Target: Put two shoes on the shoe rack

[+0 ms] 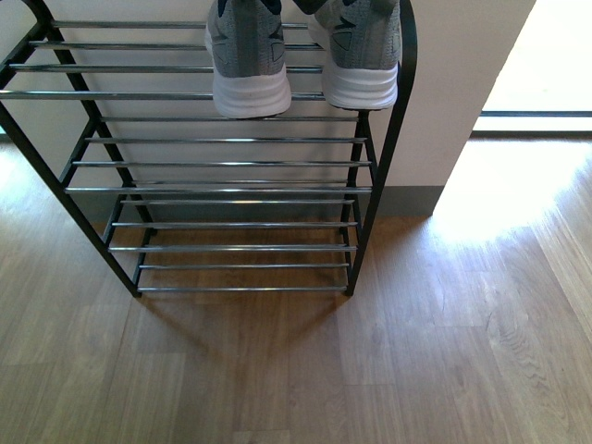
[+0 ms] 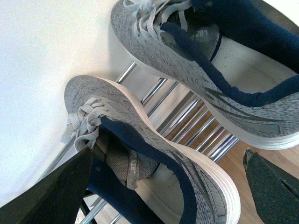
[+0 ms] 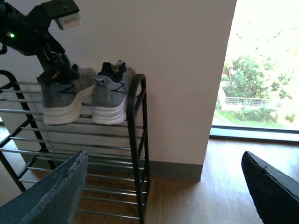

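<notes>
Apparently the left grey sneaker (image 1: 248, 55) and the right grey sneaker (image 1: 361, 51) stand side by side at the right end of the shoe rack (image 1: 222, 164), soles flat across the rods, heels at the shelf's front edge. The left hand (image 2: 168, 156) hangs wide open around the left one. The right hand (image 3: 164, 156), wide and empty, is well apart. The wall (image 1: 462, 83) and the end post (image 1: 408, 55) hem them in.

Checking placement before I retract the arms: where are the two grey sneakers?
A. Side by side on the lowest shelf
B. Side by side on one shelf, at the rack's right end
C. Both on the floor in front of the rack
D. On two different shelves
B: in the front view the inner sneaker and the end sneaker stand heels out on the same upper rods of the shoe rack, beside its right post.
</notes>
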Controlling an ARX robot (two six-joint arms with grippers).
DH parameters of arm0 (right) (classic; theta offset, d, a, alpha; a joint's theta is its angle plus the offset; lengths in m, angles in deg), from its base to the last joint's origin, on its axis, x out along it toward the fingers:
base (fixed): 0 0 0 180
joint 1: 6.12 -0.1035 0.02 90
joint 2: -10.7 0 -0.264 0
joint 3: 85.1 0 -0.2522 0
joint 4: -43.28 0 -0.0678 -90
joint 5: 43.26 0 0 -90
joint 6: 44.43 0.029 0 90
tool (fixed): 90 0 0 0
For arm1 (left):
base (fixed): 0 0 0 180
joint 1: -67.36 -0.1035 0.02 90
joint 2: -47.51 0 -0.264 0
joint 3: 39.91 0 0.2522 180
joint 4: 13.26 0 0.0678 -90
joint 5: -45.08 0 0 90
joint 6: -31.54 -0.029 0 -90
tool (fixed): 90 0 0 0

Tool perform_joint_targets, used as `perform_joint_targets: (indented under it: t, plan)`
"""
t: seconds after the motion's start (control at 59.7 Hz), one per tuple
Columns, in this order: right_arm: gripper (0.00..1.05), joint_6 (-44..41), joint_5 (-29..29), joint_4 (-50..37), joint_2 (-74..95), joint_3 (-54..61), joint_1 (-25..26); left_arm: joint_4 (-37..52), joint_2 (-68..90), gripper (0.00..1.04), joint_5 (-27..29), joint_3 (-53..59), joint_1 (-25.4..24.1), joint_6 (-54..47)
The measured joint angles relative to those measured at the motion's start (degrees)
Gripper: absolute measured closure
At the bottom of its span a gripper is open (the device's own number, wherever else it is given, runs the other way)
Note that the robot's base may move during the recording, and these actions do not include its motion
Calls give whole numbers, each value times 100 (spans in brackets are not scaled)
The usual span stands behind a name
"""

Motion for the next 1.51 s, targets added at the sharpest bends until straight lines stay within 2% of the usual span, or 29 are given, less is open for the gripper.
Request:
perform_joint_targets:
  t: [0.234, 0.419, 0.569, 0.737, 0.888, 1.122, 1.34, 1.424, 1.507]
  plan:
    - [9, 0, 0, 0, 0, 0, 0, 1563, -1303, 9, 612, 1690, 201, 46]
    - [9, 0, 0, 0, 0, 0, 0, 2404, -2323, 9, 907, 2822, 258, 343]
    - [9, 0, 0, 0, 0, 0, -2, 3056, -3580, 9, 1331, 4197, 212, 1123]
    - [9, 0, 0, 0, 0, 0, 0, 3475, -4896, 9, 1867, 5665, -68, 2238]
    - [9, 0, 0, 0, 0, 0, 0, 3910, -5560, 9, 2232, 6651, -203, 2938]
    - [9, 0, 0, 0, 0, 0, -2, 4478, -5724, 9, 2275, 7440, -457, 3877]
    - [9, 0, 0, 0, 0, 0, 0, 4548, -5722, 10, 2232, 7532, -514, 4127]
    - [9, 0, 0, 0, 0, 0, 0, 5628, -5746, 23, 1565, 7921, -710, 3676]
    - [9, 0, 0, 0, 0, 0, 0, 6024, -5967, 36, 1261, 8266, -909, 3429]
